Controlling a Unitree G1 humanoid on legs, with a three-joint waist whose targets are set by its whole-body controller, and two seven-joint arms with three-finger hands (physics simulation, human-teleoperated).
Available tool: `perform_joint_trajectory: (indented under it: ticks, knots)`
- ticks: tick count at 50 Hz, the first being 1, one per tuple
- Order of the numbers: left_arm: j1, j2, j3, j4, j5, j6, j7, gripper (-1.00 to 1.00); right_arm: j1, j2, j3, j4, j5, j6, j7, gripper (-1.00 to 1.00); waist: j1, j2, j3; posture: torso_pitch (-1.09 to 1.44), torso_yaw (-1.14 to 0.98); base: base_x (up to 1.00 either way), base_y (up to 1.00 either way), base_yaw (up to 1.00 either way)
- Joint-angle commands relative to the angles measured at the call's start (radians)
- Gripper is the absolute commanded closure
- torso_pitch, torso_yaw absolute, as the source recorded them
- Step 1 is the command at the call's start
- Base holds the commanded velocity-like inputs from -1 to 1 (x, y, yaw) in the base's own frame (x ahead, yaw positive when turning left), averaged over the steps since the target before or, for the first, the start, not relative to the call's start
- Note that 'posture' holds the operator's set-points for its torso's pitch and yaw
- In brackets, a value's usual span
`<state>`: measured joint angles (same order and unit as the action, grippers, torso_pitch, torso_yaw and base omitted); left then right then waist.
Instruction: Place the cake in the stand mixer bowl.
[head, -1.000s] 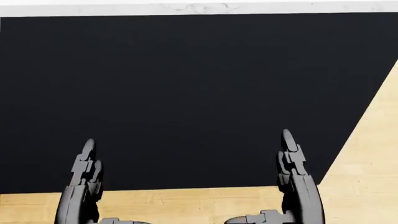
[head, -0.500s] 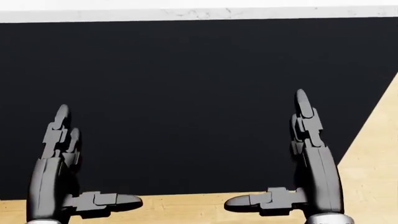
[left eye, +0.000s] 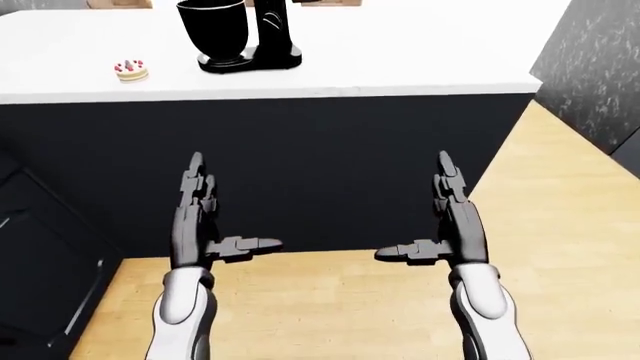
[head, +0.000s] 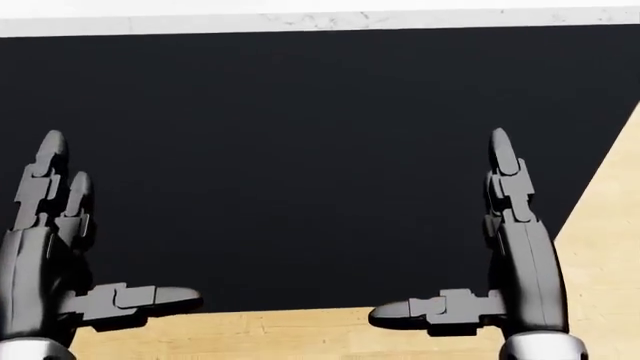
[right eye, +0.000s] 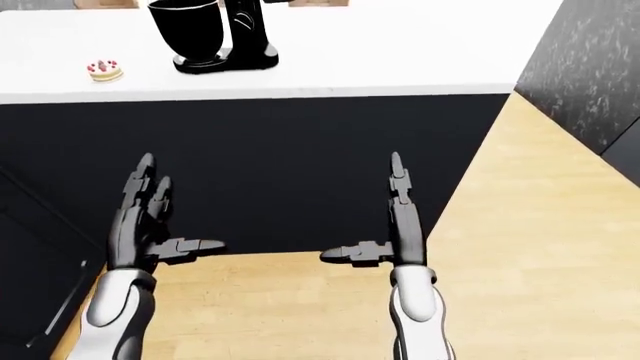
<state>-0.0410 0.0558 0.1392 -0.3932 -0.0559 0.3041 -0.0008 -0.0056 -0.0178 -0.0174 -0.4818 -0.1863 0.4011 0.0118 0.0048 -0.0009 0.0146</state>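
Note:
A small cake (left eye: 131, 70) with white icing and red berries sits on the white counter (left eye: 400, 60) at the upper left of the left-eye view. The black stand mixer (left eye: 262, 37) with its black bowl (left eye: 213, 28) stands to the right of the cake, apart from it. My left hand (left eye: 215, 217) and right hand (left eye: 425, 217) are both open and empty, fingers pointing up, thumbs pointing inward. They hang low before the dark counter face (head: 300, 150), well below the countertop.
The counter's dark face fills the head view. Wooden floor (left eye: 560, 225) runs along the right. A dark speckled wall (left eye: 595, 67) stands at the far right. Dark cabinets (left eye: 40, 255) sit at the lower left.
Both hands have risen in the head view and spread a little wider, the left drifting left. They stay open and empty.

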Motion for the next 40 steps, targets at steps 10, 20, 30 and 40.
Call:
perform_joint_trajectory:
  ticks: [10,20,30,40]
  knots:
    - [-0.027,0.01,0.013,-0.052,0.006,-0.021,0.005,-1.0,-0.024,-0.001,0.003,-0.057,-0.017,-0.012,-0.003,-1.0,-0.004,0.041,0.001,0.0,0.0,0.0,0.15,0.0]
    - [-0.031,0.014,0.02,-0.058,0.006,-0.019,0.004,-1.0,-0.034,-0.002,0.005,-0.095,-0.028,0.02,0.003,-1.0,-0.007,-0.06,0.002,0.0,0.0,0.0,0.15,0.0]
    - [-0.033,0.016,0.023,-0.063,0.009,-0.017,0.006,-1.0,-0.044,-0.003,0.006,-0.105,-0.035,0.036,0.006,-1.0,-0.011,0.02,0.012,0.0,0.0,0.0,0.15,0.0]
    - [-0.029,0.017,0.026,-0.075,0.008,-0.012,0.006,-1.0,-0.05,-0.002,0.011,-0.109,-0.041,0.045,0.007,-1.0,-0.003,0.029,0.003,0.0,0.0,0.0,0.14,0.0]
